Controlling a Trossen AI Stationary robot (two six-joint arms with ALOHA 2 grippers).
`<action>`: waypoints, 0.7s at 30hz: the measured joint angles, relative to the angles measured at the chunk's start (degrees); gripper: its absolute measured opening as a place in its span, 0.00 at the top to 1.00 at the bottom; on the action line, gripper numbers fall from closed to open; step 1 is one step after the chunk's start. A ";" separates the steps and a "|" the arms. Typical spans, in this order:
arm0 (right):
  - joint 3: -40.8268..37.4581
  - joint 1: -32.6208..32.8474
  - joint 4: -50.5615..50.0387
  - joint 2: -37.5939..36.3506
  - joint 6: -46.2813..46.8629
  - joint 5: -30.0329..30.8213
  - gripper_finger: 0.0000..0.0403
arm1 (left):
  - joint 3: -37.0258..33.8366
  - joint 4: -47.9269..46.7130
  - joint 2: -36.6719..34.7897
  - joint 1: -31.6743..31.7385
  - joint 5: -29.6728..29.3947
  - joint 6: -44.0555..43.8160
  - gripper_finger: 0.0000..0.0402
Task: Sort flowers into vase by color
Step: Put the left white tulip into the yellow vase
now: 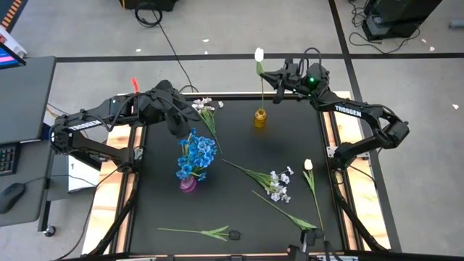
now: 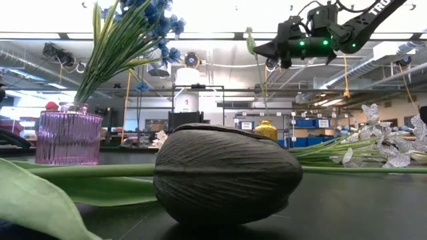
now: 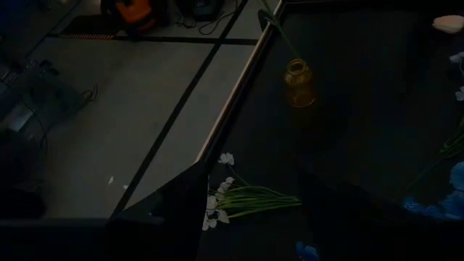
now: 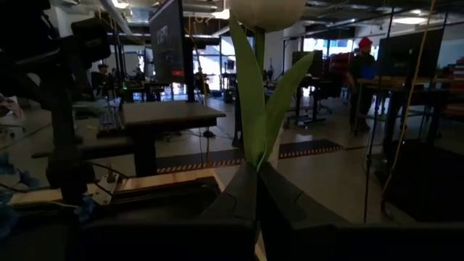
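Note:
My right gripper (image 1: 274, 75) is shut on a white tulip (image 1: 259, 55) above the far edge; the stem (image 1: 262, 94) runs down to the yellow vase (image 1: 259, 118). My left gripper (image 3: 254, 225) is open over a white blossom spray (image 3: 243, 199) lying at the far left, touching nothing. A purple vase (image 1: 188, 183) holds blue flowers (image 1: 197, 152). A second white spray (image 1: 278, 185), a white tulip (image 1: 308, 165) and a dark-budded tulip (image 1: 233, 234) lie flat on the table. My right gripper pinches the tulip's stem (image 4: 257, 165) between its two fingers, just below the leaves. The fingers come level from the table's right side and lie across the stem. The tulip stands upright, bud (image 4: 265, 10) on top. Its lower end reaches the yellow vase's mouth (image 2: 265, 123); whether it is inside, I cannot tell.
The dark tulip bud (image 2: 227, 175) lies right before the low camera at the near edge. The table's raised rim (image 1: 330, 138) runs along the sides. Bare dark tabletop (image 1: 283, 148) lies between the two vases.

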 joint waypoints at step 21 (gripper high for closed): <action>0.00 0.11 -2.00 0.02 -1.80 0.04 0.97 | 0.00 0.00 0.00 0.00 0.01 -0.02 0.46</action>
